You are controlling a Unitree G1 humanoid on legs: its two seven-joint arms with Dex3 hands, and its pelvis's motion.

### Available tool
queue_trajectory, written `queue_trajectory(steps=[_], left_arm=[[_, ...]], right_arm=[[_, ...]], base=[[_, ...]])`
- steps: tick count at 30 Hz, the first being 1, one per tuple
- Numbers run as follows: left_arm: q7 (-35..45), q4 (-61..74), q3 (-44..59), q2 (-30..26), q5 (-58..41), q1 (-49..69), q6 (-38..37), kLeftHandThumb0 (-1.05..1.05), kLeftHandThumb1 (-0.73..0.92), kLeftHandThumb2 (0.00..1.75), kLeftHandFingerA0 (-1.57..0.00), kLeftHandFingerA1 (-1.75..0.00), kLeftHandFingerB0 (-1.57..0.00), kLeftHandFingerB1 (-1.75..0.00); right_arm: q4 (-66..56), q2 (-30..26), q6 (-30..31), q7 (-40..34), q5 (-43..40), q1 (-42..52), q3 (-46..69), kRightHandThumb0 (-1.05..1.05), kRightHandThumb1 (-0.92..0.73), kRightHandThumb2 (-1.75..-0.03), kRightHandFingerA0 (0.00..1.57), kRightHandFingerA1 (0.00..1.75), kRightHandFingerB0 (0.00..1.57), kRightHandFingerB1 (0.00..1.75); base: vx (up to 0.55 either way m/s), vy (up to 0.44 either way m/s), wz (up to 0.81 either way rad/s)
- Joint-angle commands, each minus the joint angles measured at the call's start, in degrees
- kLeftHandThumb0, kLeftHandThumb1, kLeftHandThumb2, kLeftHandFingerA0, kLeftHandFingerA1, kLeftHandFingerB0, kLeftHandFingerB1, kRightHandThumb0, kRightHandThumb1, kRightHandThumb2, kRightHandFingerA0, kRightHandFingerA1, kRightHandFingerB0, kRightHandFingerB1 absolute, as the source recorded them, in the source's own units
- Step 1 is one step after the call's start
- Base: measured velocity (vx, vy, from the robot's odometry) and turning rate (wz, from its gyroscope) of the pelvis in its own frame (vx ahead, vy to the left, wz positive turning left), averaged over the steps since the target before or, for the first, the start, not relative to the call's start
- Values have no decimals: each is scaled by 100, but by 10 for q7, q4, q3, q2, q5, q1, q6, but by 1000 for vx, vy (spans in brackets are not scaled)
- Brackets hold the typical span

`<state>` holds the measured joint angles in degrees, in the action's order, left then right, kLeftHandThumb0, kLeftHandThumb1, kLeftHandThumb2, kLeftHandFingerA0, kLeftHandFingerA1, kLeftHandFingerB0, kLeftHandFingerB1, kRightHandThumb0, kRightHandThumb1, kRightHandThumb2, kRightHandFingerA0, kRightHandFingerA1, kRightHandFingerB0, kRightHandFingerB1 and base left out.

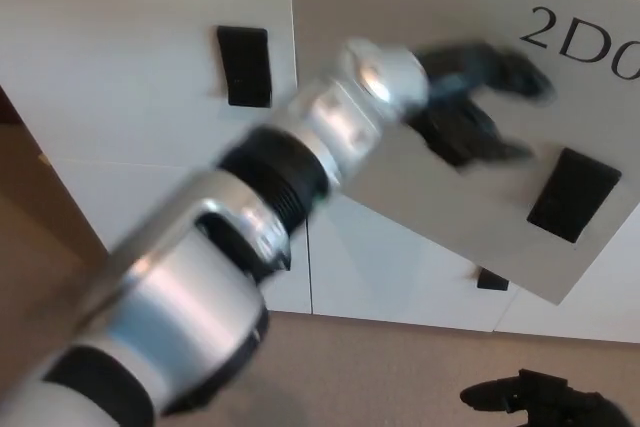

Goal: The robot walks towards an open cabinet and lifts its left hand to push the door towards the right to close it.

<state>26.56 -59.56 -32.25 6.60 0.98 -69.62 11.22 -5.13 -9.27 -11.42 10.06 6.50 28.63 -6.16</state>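
Observation:
The open cabinet door [420, 7], a light grey panel marked "2D0", swings out toward me across the upper right, with a black handle [573, 194] near its lower right edge. My left arm reaches up from the lower left, and my left hand [470, 102] is raised in front of the door's face, blurred by motion, fingers spread apart and holding nothing. Whether it touches the panel cannot be told. My right hand [540, 402] shows only as a dark shape at the bottom right edge.
White closed cabinet fronts fill the left and lower middle, each with a black handle [245, 65]. Beige floor [400, 367] lies below. A brown surface [30, 207] edges the far left.

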Motion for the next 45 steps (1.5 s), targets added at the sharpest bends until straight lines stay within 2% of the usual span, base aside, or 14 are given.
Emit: queue_trajectory(steps=[1,2,3,4,9,10,23,29,37,39,40,42,43,45], left_arm=[[-148,-126,110,-143,10,-115,-1,-60,63,67,-6,-22,-6,-17],[-148,-131,108,-158,19,-114,-6,-63,49,88,-1,-37,0,-27],[-148,-134,106,-168,26,-113,-11,-63,49,88,-1,-37,0,-27],[-148,-137,105,-175,33,-110,-15,-59,66,64,-15,-33,-6,-18],[-146,-143,120,-187,37,-86,-36,-60,65,59,-17,-32,-4,-25],[-143,-144,121,-184,41,-83,-39,-66,49,86,-1,-38,0,-26],[-118,-146,140,-143,73,-75,-58,-71,54,91,0,-21,0,-20],[-69,-110,149,-126,69,-30,-108,-66,48,85,-1,-40,0,-27],[46,118,90,-152,71,106,-177,-60,45,82,-1,-38,-1,-34],[70,248,76,-179,57,177,-154,-62,66,63,-11,-30,-11,-25],[76,324,77,-198,42,228,-142,-35,46,101,-1,-49,0,-48],[80,403,82,-217,24,284,-129,-35,46,101,-1,-49,0,-48],[75,480,95,-249,13,355,-135,-62,69,62,-19,-30,-16,-27],[68,545,113,-278,5,422,-143,-62,69,62,-23,-30,-20,-28]], right_arm=[[-25,-8,-26,3,-3,15,-3,-34,-70,-67,85,59,71,57],[-27,-7,-25,2,-1,14,-4,-34,-69,-72,85,60,72,58],[-29,-7,-25,1,0,14,-4,-34,-69,-72,85,60,72,58],[-29,-6,-26,0,-2,14,-5,-33,-69,-71,85,60,72,58],[-31,-5,-31,2,-7,17,-6,-34,-69,-69,84,60,73,57],[-33,-5,-30,2,-6,18,-7,-34,-69,-69,84,59,72,58],[-35,-4,-45,-4,-10,29,-3,-32,-69,-69,85,60,72,58],[-38,-13,-36,3,-9,34,3,-34,-70,-68,86,60,73,57],[-23,-11,-32,5,-10,25,2,-34,-69,-68,87,59,73,57],[-12,-10,-37,2,-6,18,3,-34,-68,-68,87,60,74,57],[-6,-13,-31,4,-11,10,10,-35,-69,-66,85,60,74,57],[1,-18,-22,8,-18,1,20,-35,-69,-66,85,60,74,57],[0,-25,-5,12,-19,-2,27,-35,-69,-65,86,58,73,56],[-5,-34,11,19,-25,-3,35,-34,-72,-64,85,56,71,55]], base=[[0,0,0],[0,0,0],[0,0,0],[0,0,0],[0,0,1],[0,0,0],[0,0,0],[0,0,0],[0,0,0],[0,0,0],[0,0,0],[0,0,0],[0,0,0],[0,0,0]])
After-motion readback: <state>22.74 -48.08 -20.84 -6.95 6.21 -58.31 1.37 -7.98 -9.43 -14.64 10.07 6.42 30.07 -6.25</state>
